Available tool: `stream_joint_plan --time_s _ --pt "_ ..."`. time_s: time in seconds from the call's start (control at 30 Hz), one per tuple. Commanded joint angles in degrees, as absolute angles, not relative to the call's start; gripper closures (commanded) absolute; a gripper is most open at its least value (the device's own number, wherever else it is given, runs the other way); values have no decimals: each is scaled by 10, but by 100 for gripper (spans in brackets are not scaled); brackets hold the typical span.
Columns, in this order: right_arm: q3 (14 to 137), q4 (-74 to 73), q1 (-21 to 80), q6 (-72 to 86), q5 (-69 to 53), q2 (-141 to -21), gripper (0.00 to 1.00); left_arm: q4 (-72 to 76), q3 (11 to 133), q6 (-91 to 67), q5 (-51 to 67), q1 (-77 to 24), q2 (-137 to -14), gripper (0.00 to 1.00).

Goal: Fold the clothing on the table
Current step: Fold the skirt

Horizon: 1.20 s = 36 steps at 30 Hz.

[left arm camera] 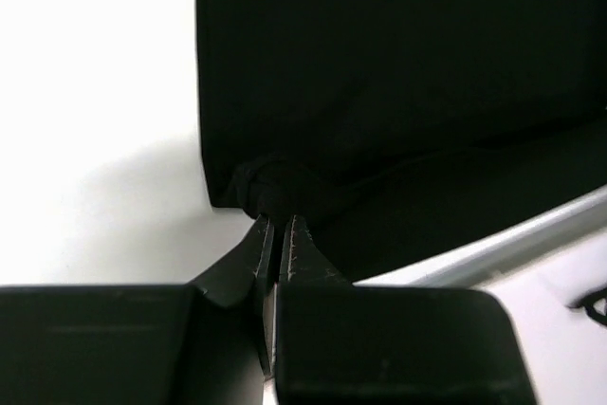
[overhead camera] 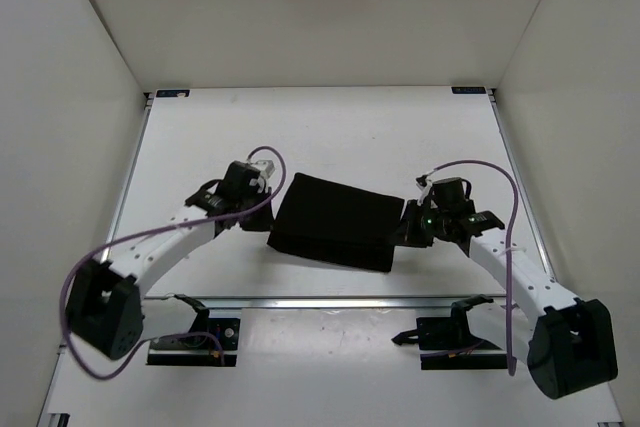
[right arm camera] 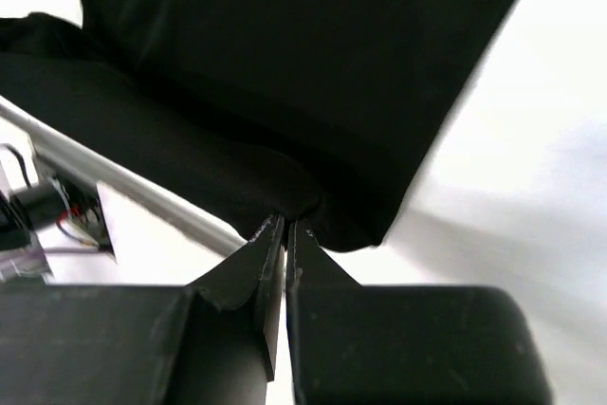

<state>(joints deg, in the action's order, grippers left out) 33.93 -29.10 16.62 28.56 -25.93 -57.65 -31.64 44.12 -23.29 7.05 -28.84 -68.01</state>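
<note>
White worktop (overhead camera: 330, 127) carries the black clothing (overhead camera: 335, 219), folded into a slab; left jaws and right jaws pinch fabric at the clothing's opposite side edges. Uneven pulling may slip a pinch loose, spoiling the fold

The top view looks steeply down from behind the arms over the whole tabletop (overhead camera: 330, 117). The wrist views look out along the left pincer (left arm camera: 278, 225) and right pincer (right arm camera: 285, 227), close against the clothing (overhead camera: 335, 219), shared by all three.
</note>
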Motion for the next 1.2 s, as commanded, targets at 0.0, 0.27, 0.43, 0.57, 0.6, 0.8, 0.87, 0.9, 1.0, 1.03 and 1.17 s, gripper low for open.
stream_joint_plan --time_s 0.0,0.27,0.43,0.57,0.6,0.8,0.87,0.9,1.0,1.03,1.17 --pt "350 -244 126 283 -252 -595 100 -303 536 -186 58 -278 -746 100" --pt "382 -210 54 261 -272 -641 100 -334 763 -127 46 -266 -966 100" --pt "411 -157 29 269 -271 -701 100 -352 870 -127 60 -256 -1067 100" --pt "432 -122 15 281 -270 -758 100 -360 933 -117 60 -259 -1139 100" --pt "439 -115 9 282 -272 -770 100 -364 960 -120 62 -264 -1148 100" --pt "491 -100 5 284 -282 -859 98 -437 1139 -135 61 -257 -1291 96" --pt "521 -105 9 287 -278 -880 86 -447 1165 -134 62 -253 -1308 83" --pt "528 -109 11 286 -277 -897 72 -436 1158 -139 76 -246 -1306 71" --pt "563 -116 13 287 -261 -909 61 -407 1140 -142 89 -243 -1289 8" --pt "567 -113 13 289 -258 -908 60 -397 1137 -140 91 -237 -1284 1" --pt "571 -105 22 287 -245 -868 57 -374 1109 -141 79 -229 -1245 1"
